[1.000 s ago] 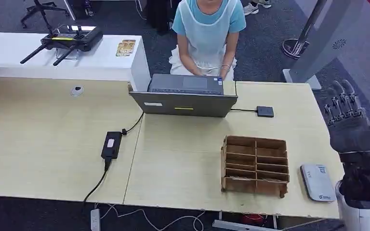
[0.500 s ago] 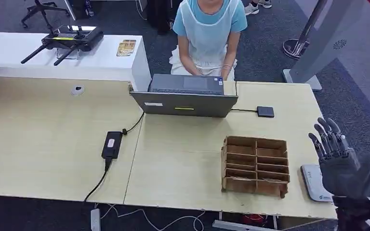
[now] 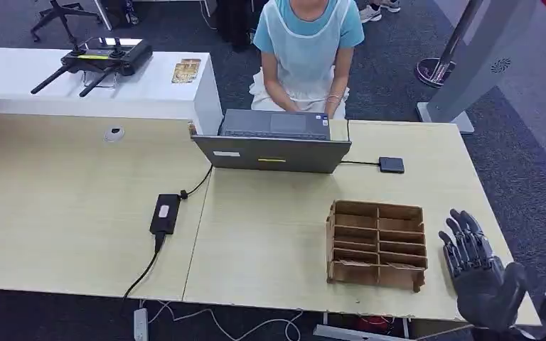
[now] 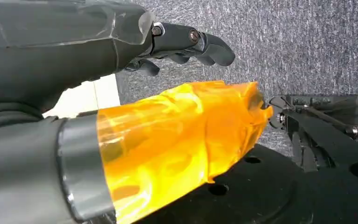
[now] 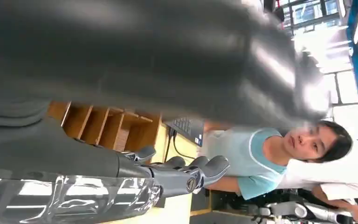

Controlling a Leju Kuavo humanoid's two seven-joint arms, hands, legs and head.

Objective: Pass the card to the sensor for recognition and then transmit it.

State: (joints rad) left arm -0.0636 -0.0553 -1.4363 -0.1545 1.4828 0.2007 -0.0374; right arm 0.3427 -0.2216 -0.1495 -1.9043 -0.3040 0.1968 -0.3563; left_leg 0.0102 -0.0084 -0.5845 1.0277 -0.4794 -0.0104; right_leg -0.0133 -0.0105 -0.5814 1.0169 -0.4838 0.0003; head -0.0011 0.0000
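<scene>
My right hand (image 3: 478,273) hovers well above the table's front right corner, just right of the wooden organizer (image 3: 377,245), with its fingers spread and nothing in them. It covers the spot where the white card lay, so the card is hidden. The right wrist view has those fingers (image 5: 186,175) stretched out beside the organizer (image 5: 105,126). The sensor (image 3: 391,165), a small black square on a cable, lies at the table's far right behind the organizer. My left hand (image 4: 135,93), its thumb wrapped in orange tape, hangs over grey carpet holding nothing.
An open laptop (image 3: 274,142) stands at the table's far edge, and a person (image 3: 306,50) sits behind it. A black power brick (image 3: 164,213) with its cable lies left of centre. A white counter (image 3: 92,74) at the back left carries a black controller.
My right hand has come down and toward me, from beside the table's right edge to over the white card, which it now covers.
</scene>
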